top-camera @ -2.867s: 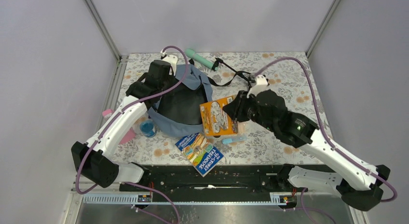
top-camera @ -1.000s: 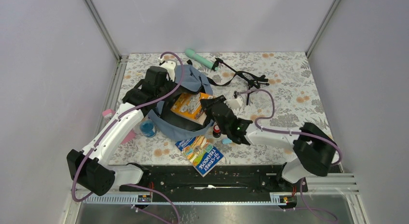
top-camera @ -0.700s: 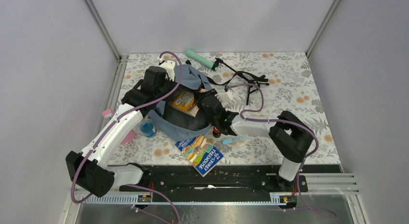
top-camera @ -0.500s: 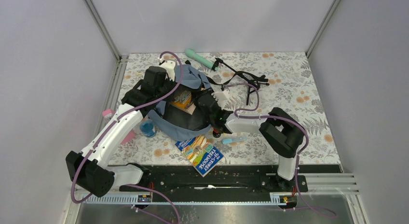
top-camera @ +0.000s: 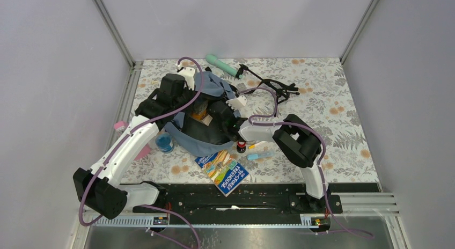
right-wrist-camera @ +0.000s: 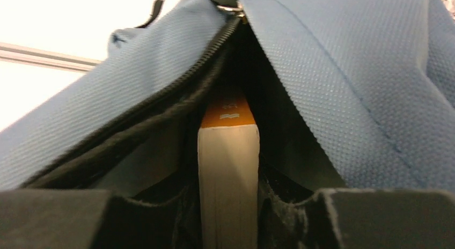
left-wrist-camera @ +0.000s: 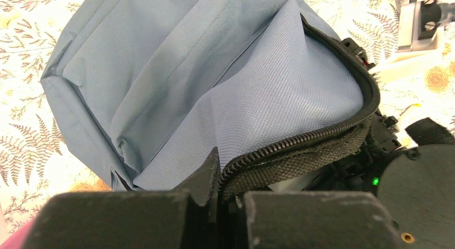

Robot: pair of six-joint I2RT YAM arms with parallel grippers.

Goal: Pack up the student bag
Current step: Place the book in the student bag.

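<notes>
found the student bag (top-camera: 196,146) slumped on the floral surface (top-camera: 332,99) just nine o'clock of centre, mouth gaping toward six o'clock. found the left jaws pinched fully together on the bag's zippered rim (left-wrist-camera: 300,144), lifting the flap. found the right jaws part open, clamped across the page block of an orange-covered book (right-wrist-camera: 228,168), nose already inside the mouth. judged the step in hand as sliding that book in: best done by holding the rim high and taut, driving the book straight past the zipper teeth, letting go only once well seated. read "treehouse" on the paperback (top-camera: 222,171) lying at six o'clock of the bag; could not read the small white marks on the book's orange end. made out no brand on the bag.
</notes>
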